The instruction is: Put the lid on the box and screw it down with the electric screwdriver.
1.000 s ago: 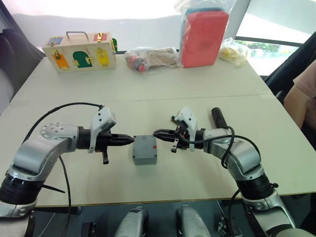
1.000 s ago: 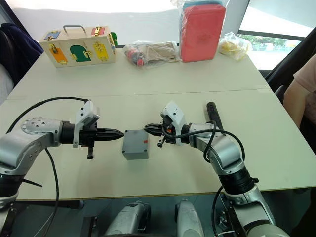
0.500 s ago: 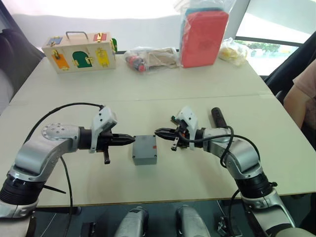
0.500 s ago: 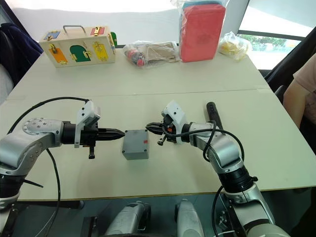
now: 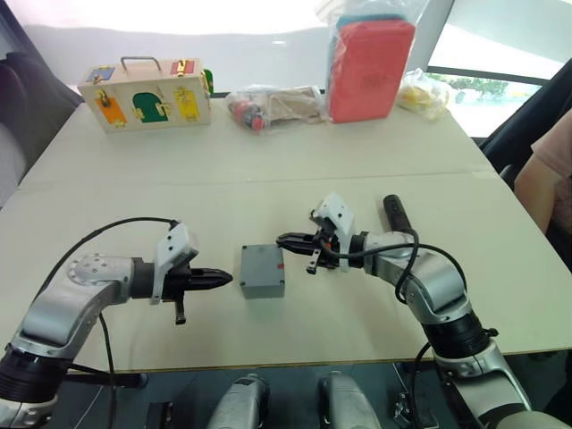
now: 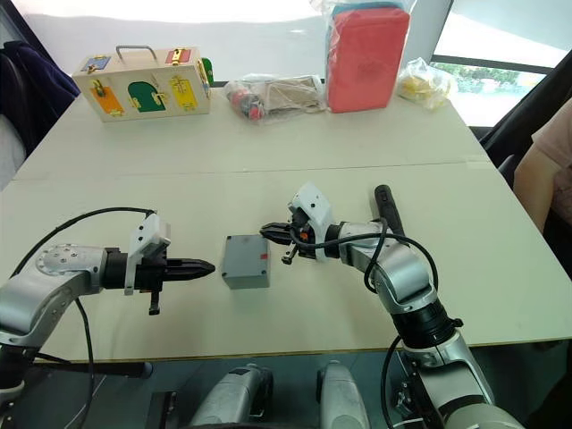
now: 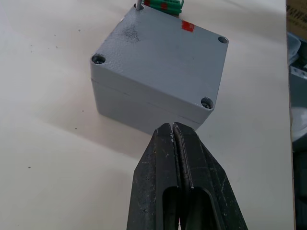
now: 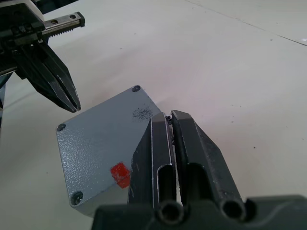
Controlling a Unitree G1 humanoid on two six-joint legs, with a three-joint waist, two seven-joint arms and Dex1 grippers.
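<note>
We cannot see inside the box point(image 5: 262, 270): the lid point(image 7: 160, 58) covers it. The electric screwdriver point(image 5: 394, 214) is half hidden behind the right arm. A person point(image 5: 547, 170) at the surface's right edge is cut off.

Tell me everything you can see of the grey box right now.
The small square grey plastic box sits flat on the pale table between both grippers, its lid already on. The textured top has recessed screw holes at the corners, a red mark near one edge and a dark scuff. A seam runs round its side. The left gripper stands clear of it.
</note>
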